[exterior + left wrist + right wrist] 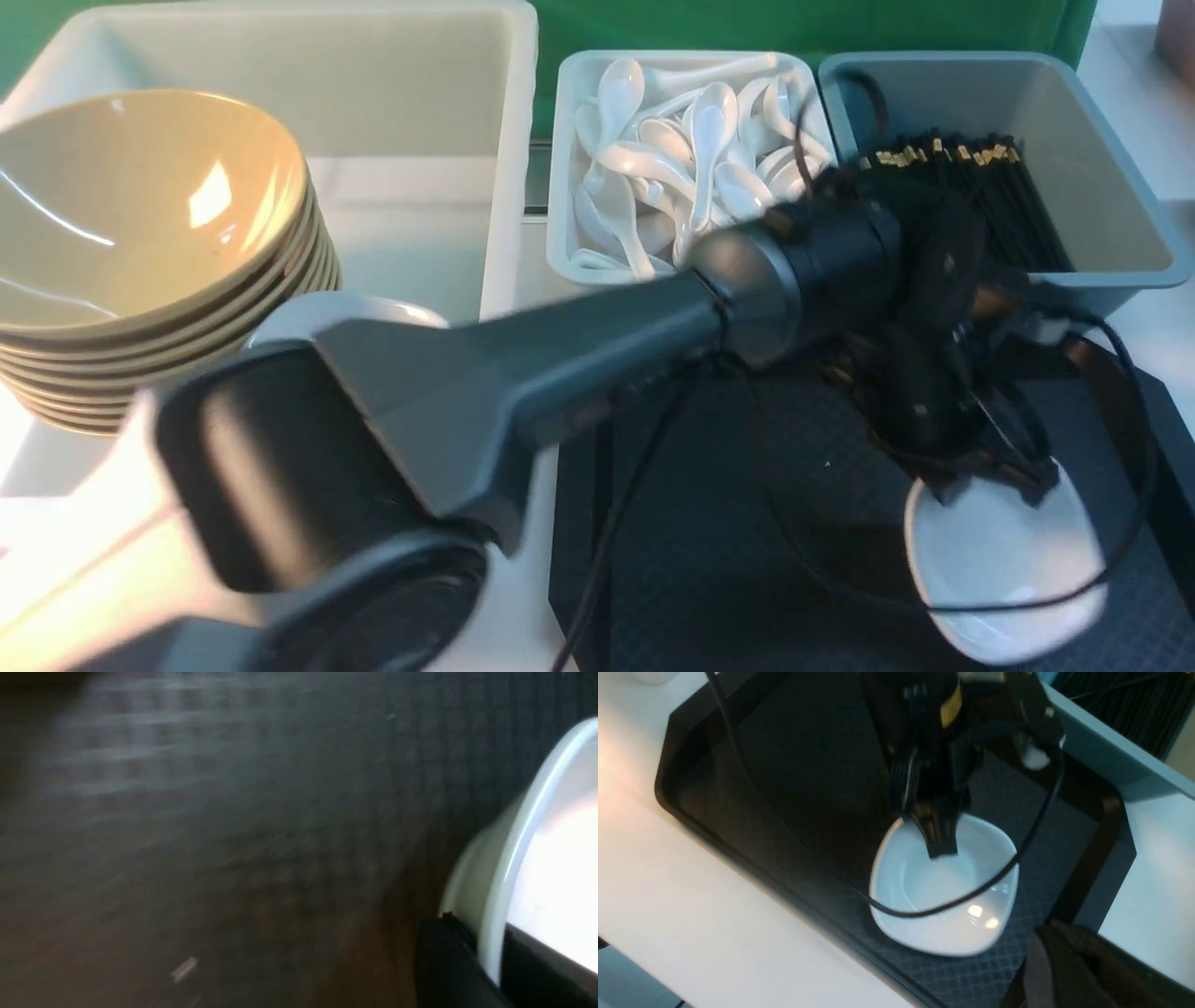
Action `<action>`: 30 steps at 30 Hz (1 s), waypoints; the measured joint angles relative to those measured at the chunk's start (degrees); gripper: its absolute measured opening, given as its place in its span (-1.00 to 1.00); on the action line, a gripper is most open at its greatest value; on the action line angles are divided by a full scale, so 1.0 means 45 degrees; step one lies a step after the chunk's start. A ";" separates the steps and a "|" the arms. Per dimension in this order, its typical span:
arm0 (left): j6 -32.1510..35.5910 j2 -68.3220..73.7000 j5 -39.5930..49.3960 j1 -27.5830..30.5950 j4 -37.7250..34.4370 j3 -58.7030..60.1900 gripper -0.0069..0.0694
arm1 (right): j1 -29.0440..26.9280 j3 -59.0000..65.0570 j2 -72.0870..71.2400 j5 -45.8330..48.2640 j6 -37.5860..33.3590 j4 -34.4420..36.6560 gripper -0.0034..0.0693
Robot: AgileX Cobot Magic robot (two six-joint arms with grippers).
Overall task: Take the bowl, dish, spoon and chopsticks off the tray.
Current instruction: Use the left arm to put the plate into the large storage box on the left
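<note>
We saw the left gripper (990, 481) pinching the dish (1008, 569) by its far rim, at the tray's (728, 523) near right; the left arm reached across, wrist angled down.

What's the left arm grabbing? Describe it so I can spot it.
Find the black tray, front right. The one thing visible on it is a small white rounded-square dish, rim pinched by the left gripper; the tan bowls stacked left are bigger.

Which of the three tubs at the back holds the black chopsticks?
The grey-blue tub, farthest right; the small white tub beside it holds spoons, the large white one bowls.
</note>
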 joint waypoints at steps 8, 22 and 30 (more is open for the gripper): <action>0.0745 -0.5414 0.2368 0.1847 0.0546 0.0161 -0.81 | 0.0000 -0.1148 0.2078 -0.1374 -0.0754 0.1431 -0.81; -0.0803 -1.3409 0.0078 0.7505 0.1181 0.9873 -0.82 | 0.2384 -0.2875 0.6514 -0.2934 -0.3838 0.5324 -0.80; -0.0697 -1.4012 -0.1246 1.0385 0.1220 1.2469 -0.82 | 0.4085 -0.3324 0.7834 -0.3620 -0.4002 0.5251 -0.80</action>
